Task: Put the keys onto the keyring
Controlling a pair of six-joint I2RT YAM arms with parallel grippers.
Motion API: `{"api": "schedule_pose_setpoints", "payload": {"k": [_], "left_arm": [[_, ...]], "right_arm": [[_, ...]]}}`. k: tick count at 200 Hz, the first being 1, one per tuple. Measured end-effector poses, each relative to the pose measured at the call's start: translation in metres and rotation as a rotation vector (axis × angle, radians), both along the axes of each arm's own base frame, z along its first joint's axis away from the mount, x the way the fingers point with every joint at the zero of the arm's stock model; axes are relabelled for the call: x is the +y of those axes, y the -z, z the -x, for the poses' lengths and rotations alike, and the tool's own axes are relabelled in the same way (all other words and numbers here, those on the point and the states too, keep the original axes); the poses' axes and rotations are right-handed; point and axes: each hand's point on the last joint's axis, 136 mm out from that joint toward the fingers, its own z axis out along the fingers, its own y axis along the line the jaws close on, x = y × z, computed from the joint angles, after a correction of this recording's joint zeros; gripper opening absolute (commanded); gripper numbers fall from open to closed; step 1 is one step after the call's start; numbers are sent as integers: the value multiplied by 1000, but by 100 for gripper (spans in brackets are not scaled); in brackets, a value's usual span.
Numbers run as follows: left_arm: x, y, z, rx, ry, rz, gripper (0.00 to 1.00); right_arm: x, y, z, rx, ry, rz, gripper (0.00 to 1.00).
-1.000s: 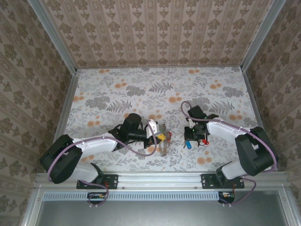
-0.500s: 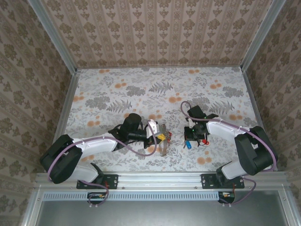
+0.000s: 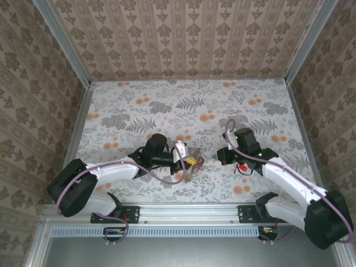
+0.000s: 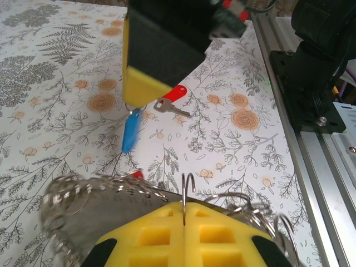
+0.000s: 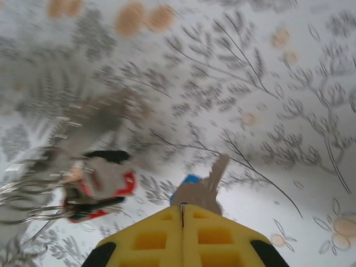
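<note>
With the large grey band keyring (image 4: 92, 211) clenched in the left claw (image 4: 183, 217) over the floral counter (image 4: 50, 111), the blue-headed silver key (image 4: 131, 132) (pinched in the right claw (image 5: 182, 211), close by) should be steered slowly onto the ring's upright wire end.

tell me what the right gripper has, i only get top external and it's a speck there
observer: the right gripper is shut on a blue key. In the left wrist view the key hangs below the jaws and looks clear of the table.
operator: and is left really on the ring
observer: yes, the left gripper is shut on the keyring, and a thin wire loop stands up from between its jaws.
</note>
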Motion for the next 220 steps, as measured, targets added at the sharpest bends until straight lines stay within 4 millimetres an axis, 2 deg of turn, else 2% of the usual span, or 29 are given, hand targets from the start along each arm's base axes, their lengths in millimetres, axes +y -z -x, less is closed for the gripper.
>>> {"api": "schedule_pose_setpoints", "payload": {"k": [48, 103, 172, 220], "left_arm": [[-2, -1, -3, -4, -10, 10, 0], [-4, -4, -7, -9, -31, 24, 0], [-5, -6, -15, -7, -71, 40, 0], [-5, -6, -16, -11, -78, 40, 0]], "right_arm": [[14, -34, 8, -241, -135, -100, 0], [29, -69, 19, -464, -262, -103, 0], [57, -64, 46, -548, -433, -53, 0], [65, -58, 47, -558, -457, -52, 0]]}}
